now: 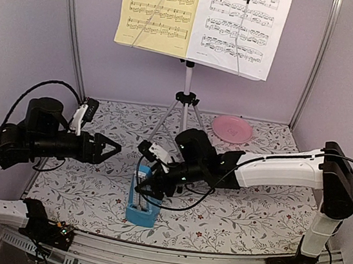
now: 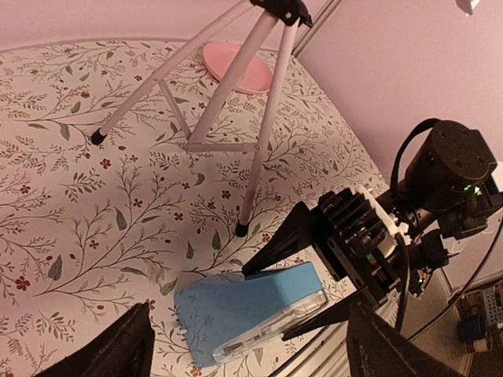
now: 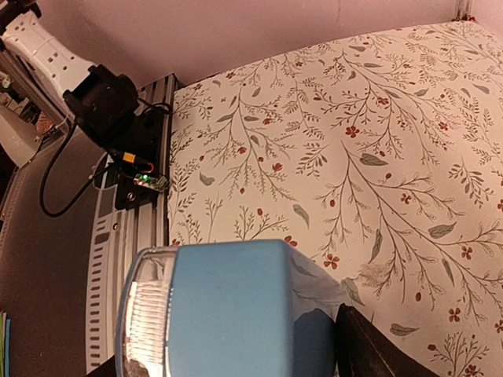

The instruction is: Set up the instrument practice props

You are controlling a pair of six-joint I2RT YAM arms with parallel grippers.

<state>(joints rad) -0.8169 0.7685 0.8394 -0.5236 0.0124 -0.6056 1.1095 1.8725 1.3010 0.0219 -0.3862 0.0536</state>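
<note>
Now blue metronome (image 1: 143, 211) btwn fingers of right end effector (image 1: 146, 171), jaws apart astride it, grip unclear.

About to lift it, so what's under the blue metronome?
Only the floral tablecloth shows around the metronome, which rests on it. The patch directly beneath is covered, so anything flat lying there cannot be seen.

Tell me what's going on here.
The right gripper has its fingers on either side of the metronome, near the front edge of the table. Whether it grips yet is unclear. The left gripper hangs open and empty nearby. The stand is up at the back, with the yellow sheet and the white sheet on it.
</note>
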